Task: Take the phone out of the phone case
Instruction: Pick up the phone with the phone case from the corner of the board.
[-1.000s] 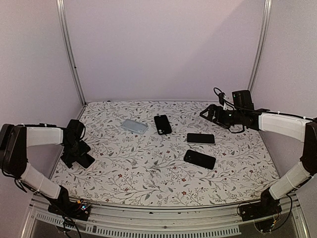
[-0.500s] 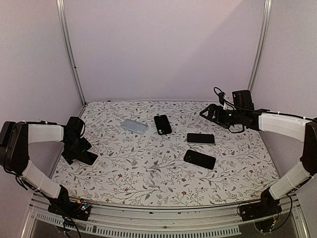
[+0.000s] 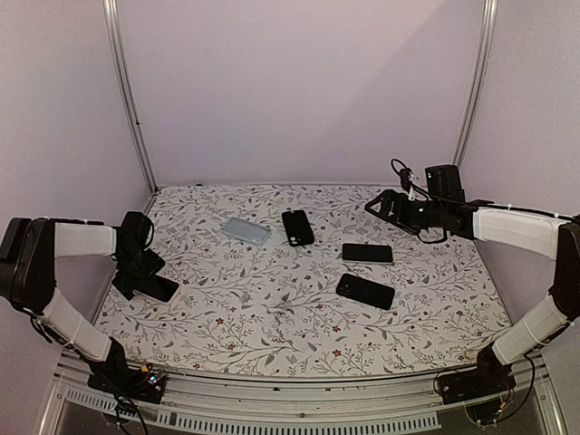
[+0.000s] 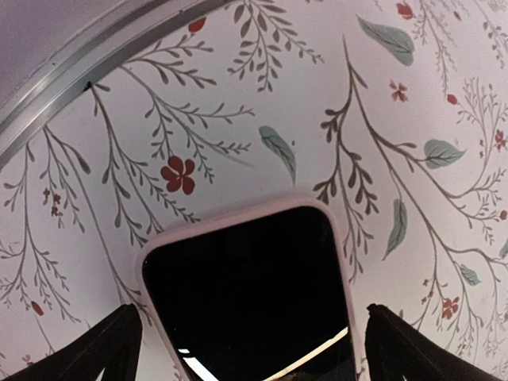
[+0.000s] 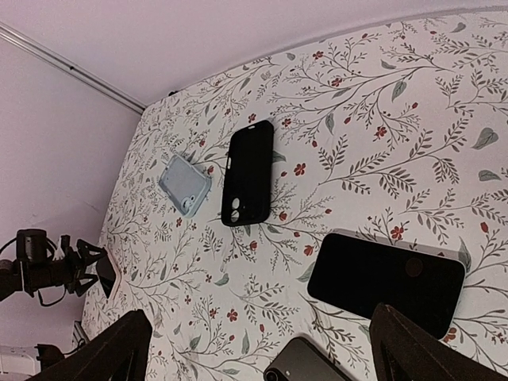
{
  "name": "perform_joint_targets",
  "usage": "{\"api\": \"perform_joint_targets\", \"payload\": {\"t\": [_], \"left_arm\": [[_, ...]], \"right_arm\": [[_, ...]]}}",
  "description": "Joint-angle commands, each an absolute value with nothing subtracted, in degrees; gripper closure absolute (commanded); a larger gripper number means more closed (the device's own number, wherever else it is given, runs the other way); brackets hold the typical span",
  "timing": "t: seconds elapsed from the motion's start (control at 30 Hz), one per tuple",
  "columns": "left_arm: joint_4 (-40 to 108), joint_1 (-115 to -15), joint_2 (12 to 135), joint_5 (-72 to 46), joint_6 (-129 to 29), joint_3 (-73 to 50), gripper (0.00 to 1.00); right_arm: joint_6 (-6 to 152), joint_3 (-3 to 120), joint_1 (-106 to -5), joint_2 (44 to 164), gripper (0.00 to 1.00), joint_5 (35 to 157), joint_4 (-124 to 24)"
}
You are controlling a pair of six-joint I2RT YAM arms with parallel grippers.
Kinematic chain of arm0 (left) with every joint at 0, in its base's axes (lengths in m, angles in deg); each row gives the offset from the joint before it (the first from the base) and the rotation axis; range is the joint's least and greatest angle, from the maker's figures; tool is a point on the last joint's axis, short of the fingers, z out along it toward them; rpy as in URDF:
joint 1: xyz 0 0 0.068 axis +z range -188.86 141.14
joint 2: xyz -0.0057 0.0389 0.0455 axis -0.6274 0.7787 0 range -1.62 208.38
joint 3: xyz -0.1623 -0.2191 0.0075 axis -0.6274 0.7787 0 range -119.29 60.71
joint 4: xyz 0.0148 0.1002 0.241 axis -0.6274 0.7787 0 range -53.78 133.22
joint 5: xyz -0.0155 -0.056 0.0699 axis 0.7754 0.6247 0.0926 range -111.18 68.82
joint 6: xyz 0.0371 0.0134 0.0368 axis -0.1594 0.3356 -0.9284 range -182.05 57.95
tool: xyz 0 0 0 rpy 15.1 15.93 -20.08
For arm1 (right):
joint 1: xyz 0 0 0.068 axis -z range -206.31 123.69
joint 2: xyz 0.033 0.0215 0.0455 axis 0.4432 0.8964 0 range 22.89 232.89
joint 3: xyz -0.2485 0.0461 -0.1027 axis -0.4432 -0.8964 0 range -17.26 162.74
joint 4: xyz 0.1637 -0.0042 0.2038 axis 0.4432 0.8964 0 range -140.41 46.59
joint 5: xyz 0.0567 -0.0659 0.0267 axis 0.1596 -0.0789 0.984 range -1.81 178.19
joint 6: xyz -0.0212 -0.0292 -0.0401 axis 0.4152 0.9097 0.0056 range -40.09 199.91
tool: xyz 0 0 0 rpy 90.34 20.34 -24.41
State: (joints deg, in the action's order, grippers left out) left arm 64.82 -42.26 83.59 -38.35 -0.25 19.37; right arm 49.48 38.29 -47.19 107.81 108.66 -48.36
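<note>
A phone with a black screen in a pale pink case point(image 4: 250, 286) lies flat on the floral table at the far left, and it also shows in the top view point(image 3: 154, 289). My left gripper point(image 4: 252, 311) is open just above it, one finger point(image 4: 111, 349) on each side of the case without touching it; in the top view this gripper point(image 3: 136, 272) sits near the left wall. My right gripper point(image 3: 379, 207) is open and empty, held in the air at the back right, and its own view point(image 5: 260, 313) looks down on the table.
A light blue empty case point(image 5: 184, 184) and a black empty case point(image 5: 248, 171) lie at the back middle. A black-screened phone point(image 5: 386, 274) and a dark phone point(image 3: 365, 291) lie right of centre. The metal frame rail point(image 4: 87, 67) runs close by the left gripper.
My left gripper has shifted slightly toward the back and settled over the cased phone. The right arm has not moved.
</note>
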Motion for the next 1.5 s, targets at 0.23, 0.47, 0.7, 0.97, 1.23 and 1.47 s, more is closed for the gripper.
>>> {"api": "perform_joint_targets", "payload": {"t": [0.23, 0.47, 0.7, 0.97, 1.23, 1.47], "left_arm": [[63.1, -39.6, 90.0, -37.9, 1.0, 14.2, 0.01], [66.9, -39.3, 92.3, -38.8, 2.6, 13.5, 0.01], [70.2, -39.8, 95.5, -38.7, 0.9, 11.2, 0.01], [74.4, -40.7, 99.0, -40.8, 1.1, 9.6, 0.03], [73.6, -43.5, 98.4, -37.3, 4.5, 10.4, 0.13], [70.8, -45.4, 95.7, -33.3, 8.5, 12.2, 0.24]], "right_arm": [[49.4, 36.5, -47.1, 105.3, 0.01, 109.5, -49.6], [49.1, 35.9, -47.2, 105.0, 0.01, 109.8, -49.8], [48.2, 35.3, -47.2, 105.3, 0.01, 111.0, -51.4], [46.1, 34.6, -47.2, 105.7, 0.01, 113.2, -53.7], [45.2, 33.7, -47.2, 105.1, 0.01, 114.2, -54.8], [44.9, 33.1, -47.2, 105.1, 0.01, 115.1, -55.2]]}}
